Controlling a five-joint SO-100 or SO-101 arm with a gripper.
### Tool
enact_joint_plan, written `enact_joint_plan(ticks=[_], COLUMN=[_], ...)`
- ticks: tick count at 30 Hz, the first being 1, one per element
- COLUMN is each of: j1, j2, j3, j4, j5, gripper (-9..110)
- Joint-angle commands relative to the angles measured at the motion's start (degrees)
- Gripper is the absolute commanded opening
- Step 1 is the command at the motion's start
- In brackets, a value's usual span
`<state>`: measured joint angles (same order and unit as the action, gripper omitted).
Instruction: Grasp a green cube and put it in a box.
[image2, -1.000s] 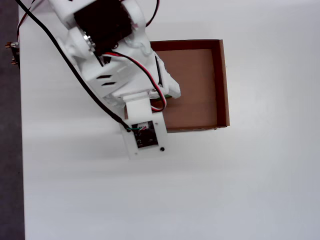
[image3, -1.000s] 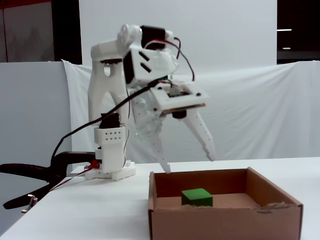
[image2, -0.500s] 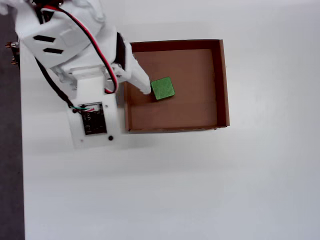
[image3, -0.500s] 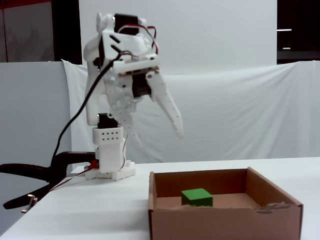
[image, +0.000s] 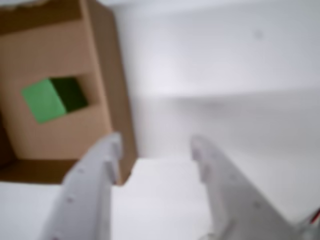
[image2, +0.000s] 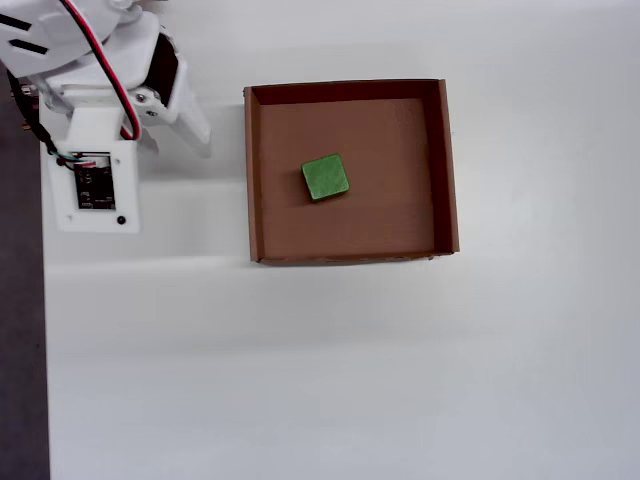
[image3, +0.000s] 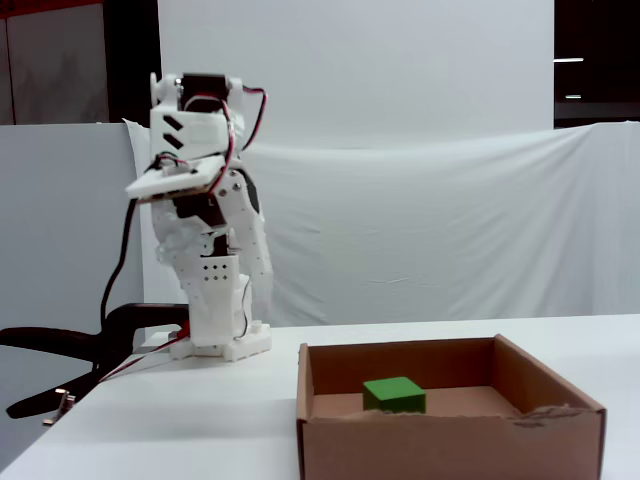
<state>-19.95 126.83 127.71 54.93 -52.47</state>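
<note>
No brand, label or writing can be read in any view. The table (image2: 350, 380) is plain white, with a white cloth (image3: 450, 230) hanging behind it in the fixed view and dark wall above. The green cube (image2: 326, 177) lies flat on the floor of the box (image2: 446, 160), a little left of centre in the overhead view, touching no wall. The gripper (image: 155, 145) is raised beside the box, outside its left wall in the overhead view; its two fingers stand apart and hold nothing. Wide bare table lies below and right of the box. The wrist view is blurred.
</note>
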Motion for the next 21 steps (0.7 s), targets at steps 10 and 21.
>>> enact_joint_plan(ticks=[10, 21], j1=[5.19, 5.54], j2=[9.58, 23.99], j3=[15.91, 32.08], j4=[-4.92, -7.82], j5=[-1.67, -1.76], gripper=[12, 12])
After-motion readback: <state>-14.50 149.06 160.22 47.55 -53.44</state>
